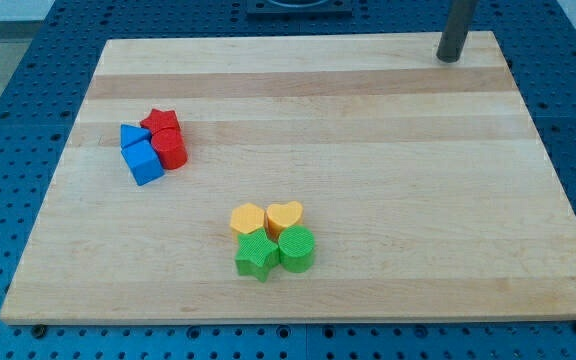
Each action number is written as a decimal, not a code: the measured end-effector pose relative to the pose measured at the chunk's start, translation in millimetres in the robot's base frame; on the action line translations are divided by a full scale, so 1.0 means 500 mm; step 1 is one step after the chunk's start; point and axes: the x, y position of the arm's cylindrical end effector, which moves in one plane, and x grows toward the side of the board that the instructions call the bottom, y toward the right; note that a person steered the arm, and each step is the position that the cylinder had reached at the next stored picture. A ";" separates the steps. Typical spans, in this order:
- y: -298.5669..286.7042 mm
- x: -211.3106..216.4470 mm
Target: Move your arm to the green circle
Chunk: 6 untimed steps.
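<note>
A pale wooden board [348, 120] fills most of the view, lying on a blue perforated table [8, 80] that shows around every edge.

My rod [456, 25] comes down at the board's top right corner, and my tip [450, 58] rests just inside the top edge there. It is a plain rod end, with no fingers to spread or press together, and it touches no block.

Two clusters of blocks lie on the board. The lower one sits near the bottom edge, a little to the view's left of the middle. In it the green circle [297, 249] is at the lower right, touching the green star [256, 257] on its left. Behind these two, toward the top edge, stand a yellow heart [285, 216] and, to its left, an orange-yellow block [247, 219] whose shape looks roughly hexagonal. The heart lies just above the green circle, on the side facing my tip.

The second cluster sits near the left edge, about halfway up: a red star [158, 121], a red cylinder [171, 149], a small blue block [131, 135] that looks triangular, and a blue cube [145, 162], all packed together.

My tip is well apart from both clusters, with bare wood between it and the green circle.
</note>
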 end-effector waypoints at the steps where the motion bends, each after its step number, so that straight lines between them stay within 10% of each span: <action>1: 0.000 0.003; 6: -0.024 0.613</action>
